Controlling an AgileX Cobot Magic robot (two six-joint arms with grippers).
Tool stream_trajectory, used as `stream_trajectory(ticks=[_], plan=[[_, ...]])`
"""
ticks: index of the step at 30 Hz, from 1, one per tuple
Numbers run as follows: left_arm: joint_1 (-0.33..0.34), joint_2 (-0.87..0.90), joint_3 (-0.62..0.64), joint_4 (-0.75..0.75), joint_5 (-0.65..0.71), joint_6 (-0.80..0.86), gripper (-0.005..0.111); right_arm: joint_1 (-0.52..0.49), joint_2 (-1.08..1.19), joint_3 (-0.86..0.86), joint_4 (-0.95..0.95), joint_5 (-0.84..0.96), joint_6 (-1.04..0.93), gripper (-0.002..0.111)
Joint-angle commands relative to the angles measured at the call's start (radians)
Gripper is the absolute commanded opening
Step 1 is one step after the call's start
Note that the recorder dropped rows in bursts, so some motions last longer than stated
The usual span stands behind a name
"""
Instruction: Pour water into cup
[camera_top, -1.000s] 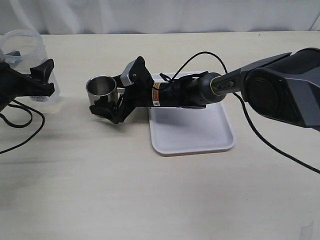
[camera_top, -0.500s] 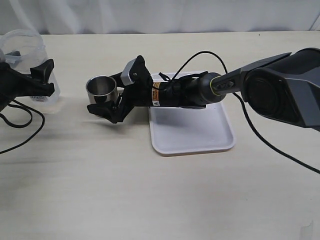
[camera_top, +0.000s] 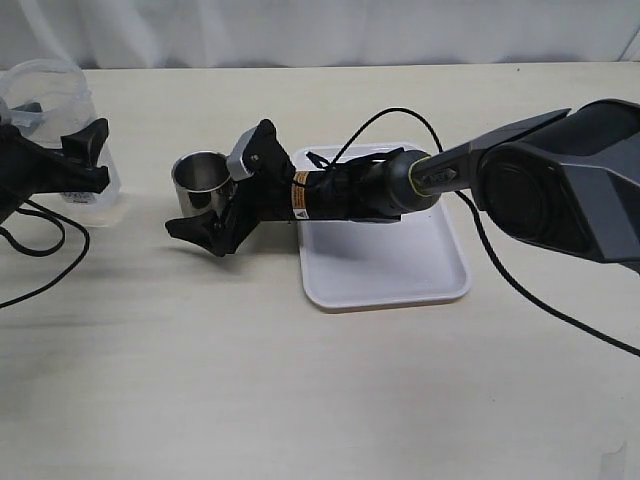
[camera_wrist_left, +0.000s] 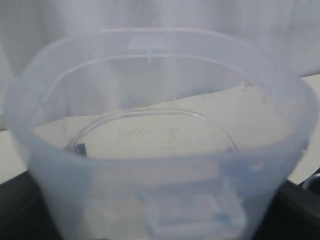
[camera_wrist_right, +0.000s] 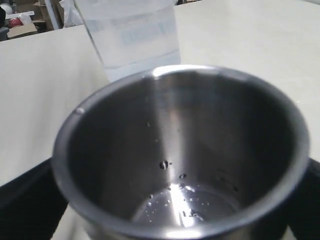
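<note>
Nearest the exterior camera lies a broad bare stretch of the pale worktop (camera_top: 300, 400), with a loop of black cable (camera_top: 40, 270) trailing across its left side. Further in, right of centre, a white rectangular tray (camera_top: 400, 270) sits flat and holds nothing. The right arm (camera_top: 560, 180) comes in from the right edge and stretches low above the tray's far half, reaching across the middle.

Its right end effector (camera_top: 205, 205) is spread as wide as it goes, one finger in front of the cup (camera_top: 200, 178) and the other behind it, so the cup stands between the jaws. Whether either finger touches the steel I cannot tell. The cup is upright on the worktop, just left of the tray and apart from it. In the right wrist view it fills the picture, and a few droplets (camera_wrist_right: 165, 164) cling to its inner wall and shine on its floor (no more than a thin wet patch).

Further back, at the far left edge, the left end effector (camera_top: 60, 165) is closed about the clear plastic container (camera_top: 50, 85), a black finger on each side of it. The container is upright, well apart from the cup, its clear wall (camera_wrist_right: 145, 32) showing beyond the cup's rim. The water inside cannot be made out. A white curtain (camera_top: 320, 30) hangs behind the worktop
</note>
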Motion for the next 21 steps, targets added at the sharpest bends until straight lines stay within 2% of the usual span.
stream_trajectory(ticks=[1,21], plan=[[-0.001,0.0,-0.009,0.002,-0.042,0.0,0.0,0.0,0.002,-0.006,0.021,-0.002,-0.008,0.108],[-0.001,0.0,-0.009,0.008,-0.042,-0.007,0.0,0.0,0.002,-0.006,-0.012,-0.053,-0.001,0.108]])
